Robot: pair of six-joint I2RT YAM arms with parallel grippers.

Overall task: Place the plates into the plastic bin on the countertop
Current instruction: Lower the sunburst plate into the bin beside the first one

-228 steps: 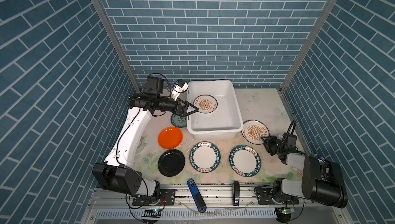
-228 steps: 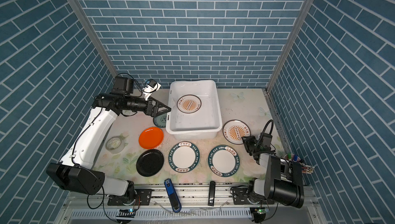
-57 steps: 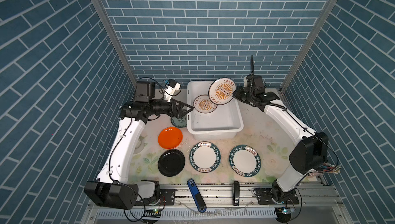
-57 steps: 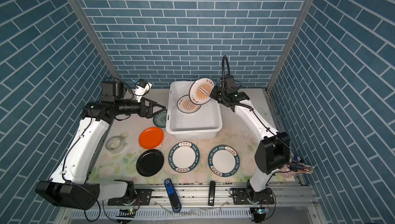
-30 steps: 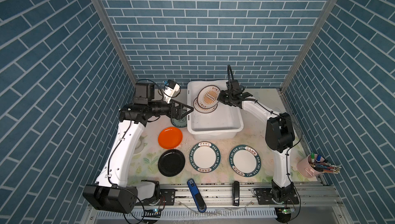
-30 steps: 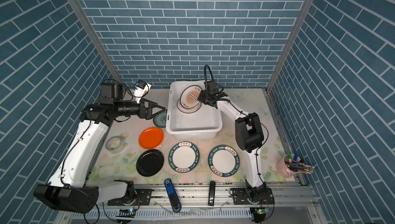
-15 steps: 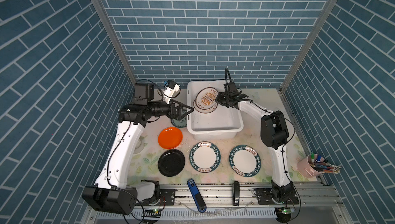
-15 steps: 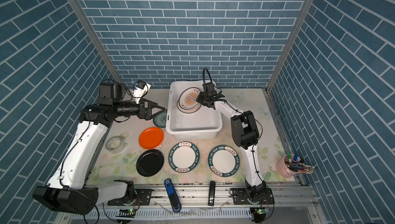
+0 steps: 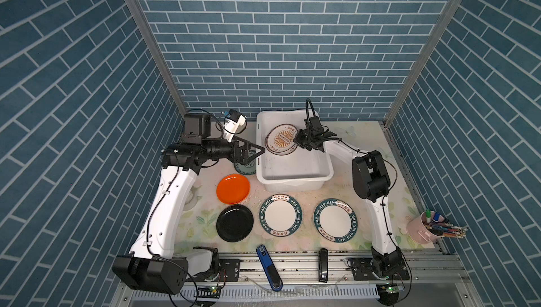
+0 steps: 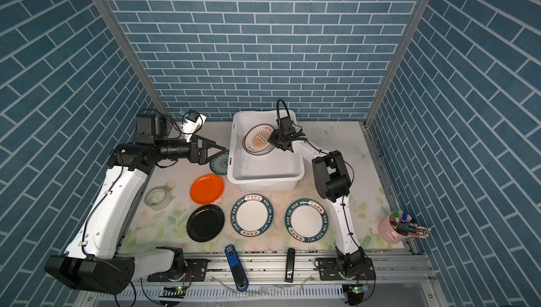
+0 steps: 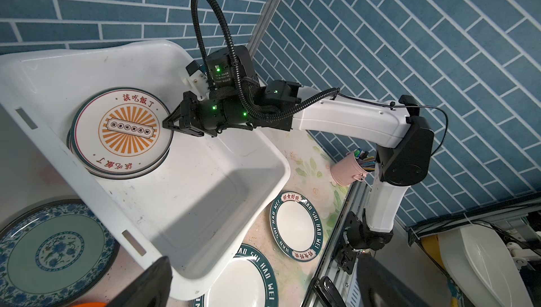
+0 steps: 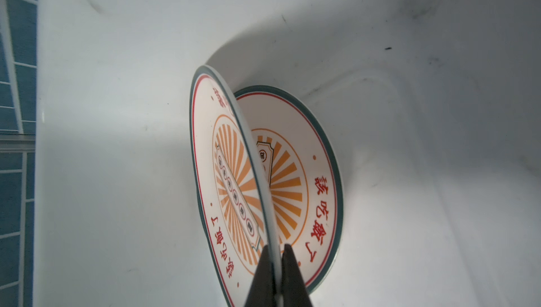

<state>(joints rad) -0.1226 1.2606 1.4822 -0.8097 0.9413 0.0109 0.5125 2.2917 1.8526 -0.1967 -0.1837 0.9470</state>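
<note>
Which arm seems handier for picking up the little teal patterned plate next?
Probably the left: the left gripper is open by the teal plate beside the plastic bin, while the right gripper is shut on a sunburst plate inside it.

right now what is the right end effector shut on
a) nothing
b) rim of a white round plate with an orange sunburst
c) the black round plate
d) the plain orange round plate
b: the right end effector pinches the rim of the white round sunburst plate, held tilted above its twin lying in the white plastic bin.
</note>
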